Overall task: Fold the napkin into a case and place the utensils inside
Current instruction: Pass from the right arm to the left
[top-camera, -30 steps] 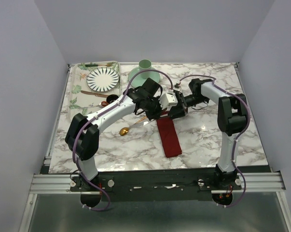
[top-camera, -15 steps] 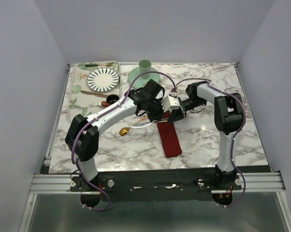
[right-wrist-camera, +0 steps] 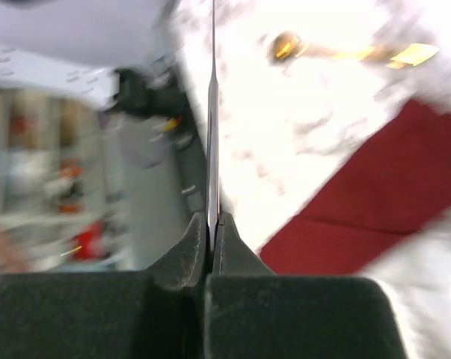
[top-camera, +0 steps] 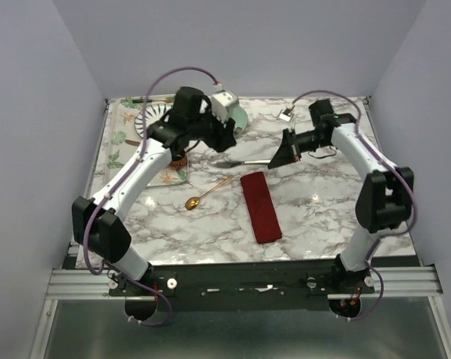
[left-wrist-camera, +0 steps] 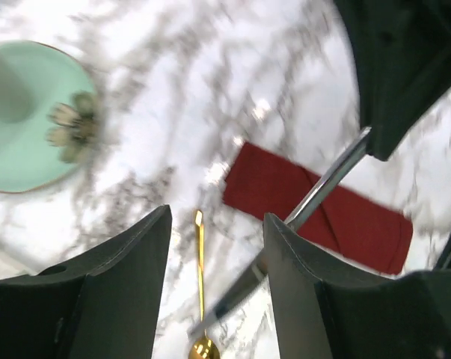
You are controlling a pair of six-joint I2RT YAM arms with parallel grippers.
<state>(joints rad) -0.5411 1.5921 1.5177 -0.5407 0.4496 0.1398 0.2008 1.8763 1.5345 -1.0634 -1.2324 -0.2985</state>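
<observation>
Over the marble tabletop [top-camera: 322, 213], right gripper [right-wrist-camera: 212, 221] clamps the knife [top-camera: 244, 161] past the case's [top-camera: 261, 207] far end; left gripper [left-wrist-camera: 216, 224] wide.

1. Case [top-camera: 261, 207]: plain dark red cloth.
2. Knife [top-camera: 244, 162]: silver, bright metal finish.
3. Spoon [top-camera: 193, 202]: shiny gold throughout.
4. Table [top-camera: 322, 209]: white marble with grey veining.
5. Saucer [left-wrist-camera: 23, 142]: mint green with a small, blurred flower motif in cream and olive.
6. Plate [top-camera: 146, 118]: white with dark radiating stripes, partly hidden.
7. Tray [top-camera: 119, 138]: pale cream ground with a green leaf print.
8. Arms [top-camera: 132, 179]: white links, black joints.
9. Cables [top-camera: 188, 71]: purple.
</observation>
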